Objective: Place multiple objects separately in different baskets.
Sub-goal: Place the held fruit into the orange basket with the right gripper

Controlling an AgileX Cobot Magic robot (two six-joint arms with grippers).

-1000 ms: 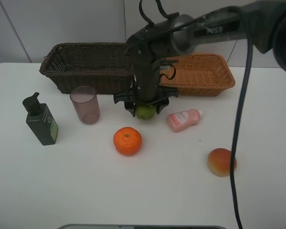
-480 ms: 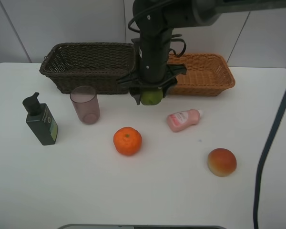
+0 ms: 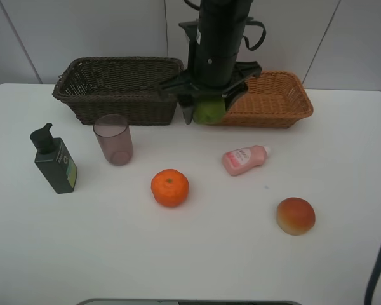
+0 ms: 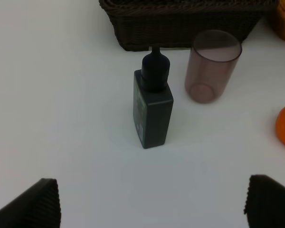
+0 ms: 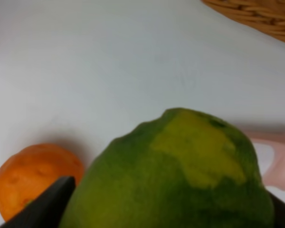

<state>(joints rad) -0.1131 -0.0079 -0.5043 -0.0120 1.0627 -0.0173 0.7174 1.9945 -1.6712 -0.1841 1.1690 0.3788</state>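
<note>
Fruit in transit: green citrus (image 3: 207, 112) is clamped in the right gripper (image 3: 209, 115), jaws closed on its two flanks, arm hanging straight down from above. It is clear of the tabletop (image 3: 190, 254); the right wrist view shows bare white surface beneath it, with the orange (image 3: 170, 187) and the pink bottle (image 3: 243, 159) lower down on either side. From the high camera the citrus sits in front of the gap between the two baskets, by the near left corner of the tan basket (image 3: 280, 112). It is not over either one. My reading: the raised carry is there to clear a wicker rim, and the tan basket looks the nearer target, though I cannot tell for sure. The side grip leaves the underside free for a plain drop. Axis: the citrus is close to round, perhaps a little oval in the wrist view. I cannot fix a long axis or a stem end; a yellower patch faces the wrist camera. Left gripper (image 4: 152, 209) hangs with jaws spread wide and nothing between them, over open tabletop just short of the dark pump bottle (image 4: 153, 107). That bottle stands upright, long axis vertical. The mauve cup (image 4: 211, 66) stands mouth up beside it, before the dark basket (image 4: 180, 23). The pink bottle lies on its side, cap end toward the right. The red-yellow fruit (image 3: 295, 215) rests well apart at front right.
</note>
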